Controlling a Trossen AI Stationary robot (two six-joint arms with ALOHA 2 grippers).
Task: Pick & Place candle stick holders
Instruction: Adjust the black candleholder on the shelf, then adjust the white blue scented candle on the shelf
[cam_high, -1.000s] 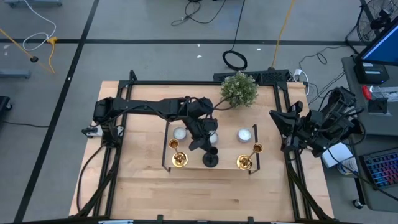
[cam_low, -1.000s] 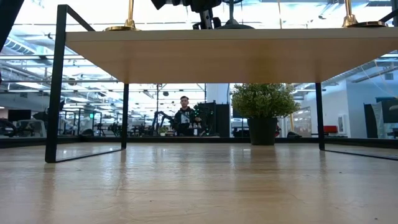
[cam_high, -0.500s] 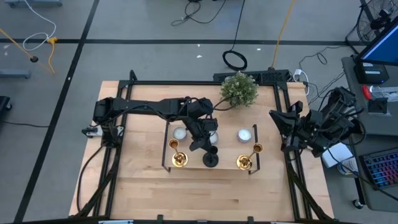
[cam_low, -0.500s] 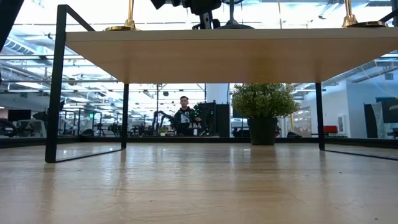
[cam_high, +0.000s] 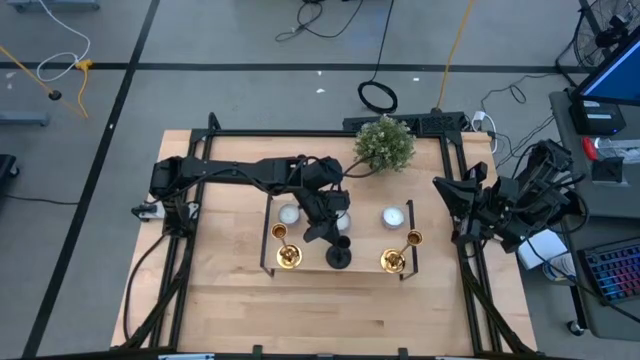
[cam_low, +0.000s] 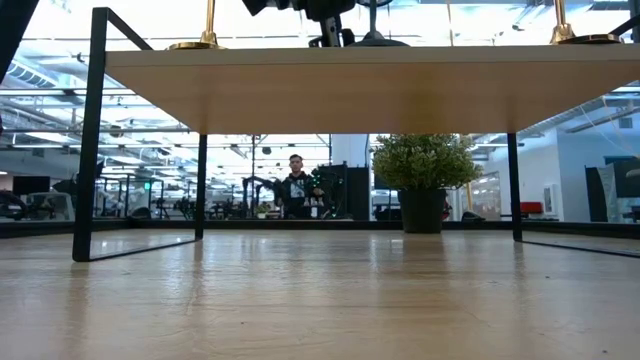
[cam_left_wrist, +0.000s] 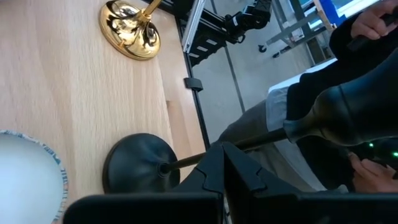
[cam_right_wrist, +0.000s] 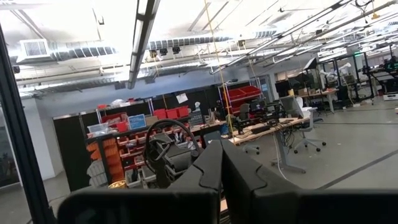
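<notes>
The black candlestick (cam_high: 338, 256) stands by its round base on the long wooden stand (cam_high: 340, 268), between two gold candlesticks (cam_high: 287, 256) (cam_high: 393, 260). My left gripper (cam_high: 326, 228) reaches over the stand from the table's left and is shut empty by the black candlestick's thin stem. In the left wrist view the black base (cam_left_wrist: 138, 165), the cup top (cam_left_wrist: 348, 112) and one gold base (cam_left_wrist: 130, 28) show. My right gripper (cam_high: 466, 214) waits shut and empty at the table's right edge. My left gripper (cam_left_wrist: 224, 163) has nothing pinched between its two fingers, a little above the base. The fingers lie in front of the stem. The base rests flat on the stand's wooden top. The fingers themselves hide part of the stem.
White round candles (cam_high: 290, 213) (cam_high: 393, 216) sit on the stand's far side, one beside the black base (cam_left_wrist: 25, 174). A potted plant (cam_high: 384, 143) stands at the table's far edge. A person's hand (cam_left_wrist: 373, 25) shows beyond the table; another person (cam_low: 295, 187) is far behind.
</notes>
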